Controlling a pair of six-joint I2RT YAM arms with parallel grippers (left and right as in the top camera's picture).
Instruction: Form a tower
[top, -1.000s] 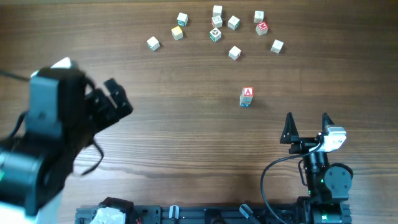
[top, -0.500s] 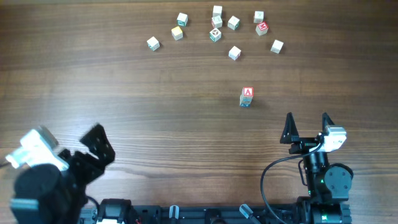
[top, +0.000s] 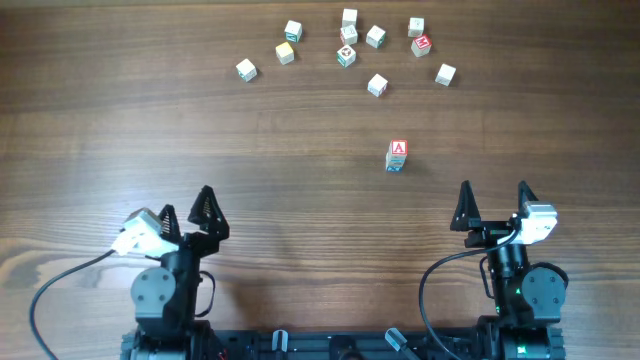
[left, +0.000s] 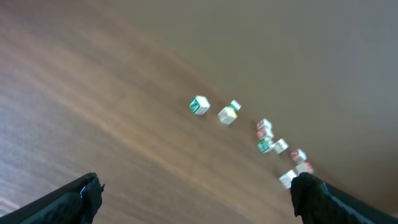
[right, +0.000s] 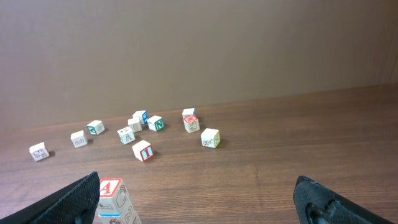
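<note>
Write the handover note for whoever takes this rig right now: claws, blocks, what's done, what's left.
Claws: left claw and right claw are both open and empty at the near edge.
Blocks: the tower stands mid-table, nearer the right claw, with the "A" cube on top. Neither claw touches it. The loose cubes lie scattered at the far side of the table.
Done: a stack is up.
Left: probably nothing. If it must go higher, add loose cubes, likely with the right claw.

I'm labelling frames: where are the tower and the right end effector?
tower (top: 397, 155), overhead view, middle of the stack.
right end effector (top: 494, 186), overhead view, midway between its open fingertips.
</note>
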